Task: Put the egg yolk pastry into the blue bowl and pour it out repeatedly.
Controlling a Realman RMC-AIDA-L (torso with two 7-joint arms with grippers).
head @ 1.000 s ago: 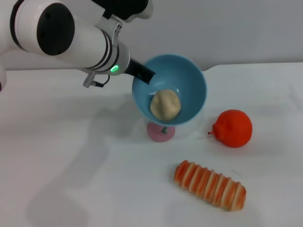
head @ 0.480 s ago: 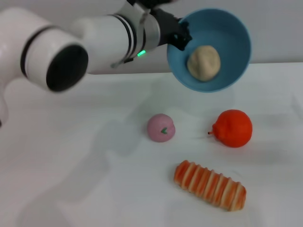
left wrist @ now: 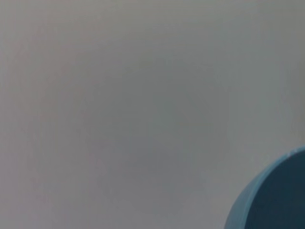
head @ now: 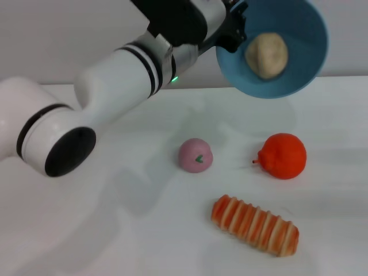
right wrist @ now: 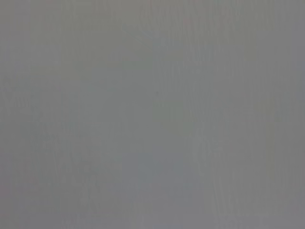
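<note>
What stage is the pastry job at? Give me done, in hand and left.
Done: the egg yolk pastry lies inside the blue bowl. In hand: the left end effector grips the bowl's rim and holds it tilted high above the white table, over the orange fruit and pink bun. Left: the pastry has not been poured out. The right arm is not in view.

The glossy white tubular left arm [head: 115, 80] has black joint rings, a round black end cap [head: 70, 151], a small green light [head: 173, 79] and a black wrist section [head: 172, 17].
</note>
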